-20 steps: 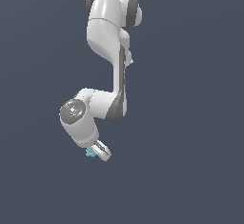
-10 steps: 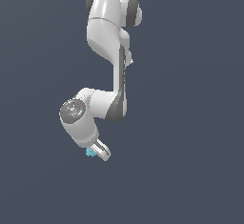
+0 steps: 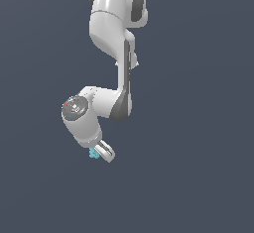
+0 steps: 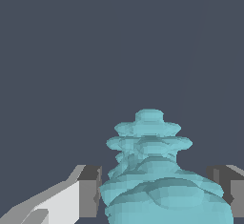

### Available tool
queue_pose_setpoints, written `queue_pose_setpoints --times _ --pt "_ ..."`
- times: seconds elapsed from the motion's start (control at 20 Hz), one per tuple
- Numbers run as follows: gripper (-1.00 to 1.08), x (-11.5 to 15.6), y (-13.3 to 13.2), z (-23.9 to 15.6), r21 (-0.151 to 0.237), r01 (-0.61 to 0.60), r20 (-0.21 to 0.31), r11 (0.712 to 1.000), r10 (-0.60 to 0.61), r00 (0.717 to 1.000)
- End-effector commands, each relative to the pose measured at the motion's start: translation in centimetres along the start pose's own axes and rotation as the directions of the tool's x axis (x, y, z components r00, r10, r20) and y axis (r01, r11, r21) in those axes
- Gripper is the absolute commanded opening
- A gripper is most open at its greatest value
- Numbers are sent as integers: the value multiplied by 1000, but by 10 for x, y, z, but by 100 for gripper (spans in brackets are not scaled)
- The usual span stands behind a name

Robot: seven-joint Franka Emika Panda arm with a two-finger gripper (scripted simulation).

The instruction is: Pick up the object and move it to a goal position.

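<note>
The object (image 4: 152, 175) is a light cyan, lumpy, ridged thing that fills the space between my two grey-padded fingers (image 4: 90, 189) in the wrist view. The gripper (image 4: 159, 192) is shut on it, one pad on each side. In the exterior view the object (image 3: 93, 153) shows as a tiny cyan speck at the tip of the white gripper (image 3: 99, 152), below the bent white arm (image 3: 114, 53). The gripper hangs in mid-air against a plain dark grey-blue background.
Only a uniform dark grey-blue background surrounds the arm in both views. No table, edge, container or goal marker shows.
</note>
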State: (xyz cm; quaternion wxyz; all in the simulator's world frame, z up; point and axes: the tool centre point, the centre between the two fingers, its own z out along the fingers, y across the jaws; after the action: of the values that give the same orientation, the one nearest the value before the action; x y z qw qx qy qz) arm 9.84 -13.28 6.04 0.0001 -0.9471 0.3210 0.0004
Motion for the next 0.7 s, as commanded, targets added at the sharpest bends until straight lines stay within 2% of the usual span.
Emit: queue_pose_setpoints --times 0.0,0.65 --pt "-100 -5 5 -6 0 0 0 1000 0 1000" --pt "-100 -51 49 -58 1 0 0 1000 0 1000"
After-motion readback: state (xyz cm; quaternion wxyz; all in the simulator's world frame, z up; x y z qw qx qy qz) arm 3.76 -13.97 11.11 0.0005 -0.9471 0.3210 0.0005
